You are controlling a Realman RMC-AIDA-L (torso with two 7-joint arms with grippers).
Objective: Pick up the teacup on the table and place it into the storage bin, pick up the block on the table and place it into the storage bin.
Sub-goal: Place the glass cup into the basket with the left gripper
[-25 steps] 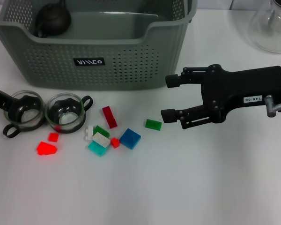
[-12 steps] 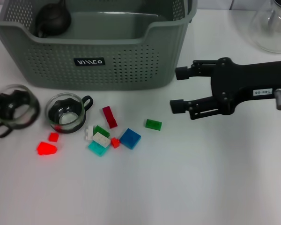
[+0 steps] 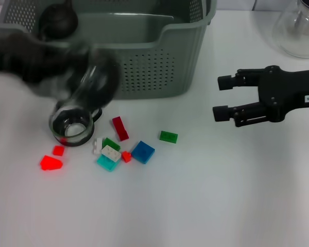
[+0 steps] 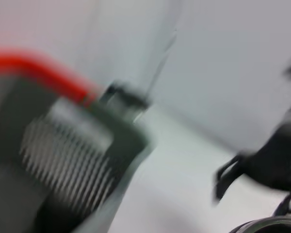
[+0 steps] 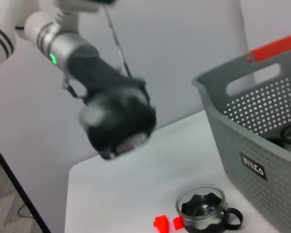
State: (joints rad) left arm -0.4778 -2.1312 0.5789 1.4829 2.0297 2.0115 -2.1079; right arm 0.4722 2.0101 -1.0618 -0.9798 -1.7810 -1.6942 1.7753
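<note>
Your left end effector (image 3: 67,72), blurred, carries a glass teacup (image 3: 95,82) before the storage bin (image 3: 159,62), its grip unreadable; your right end effector (image 3: 222,98) hovers open, empty.

Table (image 3: 206,206): plain white top, evenly lit, no hard shadows. It fills most of the head view. The right wrist view shows its near edge (image 5: 70,194) dropping away to a grey floor (image 5: 9,213) at the lower corner.

Wall (image 5: 184,58): flat pale grey behind the table, with a vertical seam towards the right side of that view. A thin dark diagonal bar (image 5: 14,184) crosses in front of the floor; what it belongs to cannot be told.

Clear glass vessel (image 3: 298,28) stands at the far right corner of the table, cut off by the frame.
</note>
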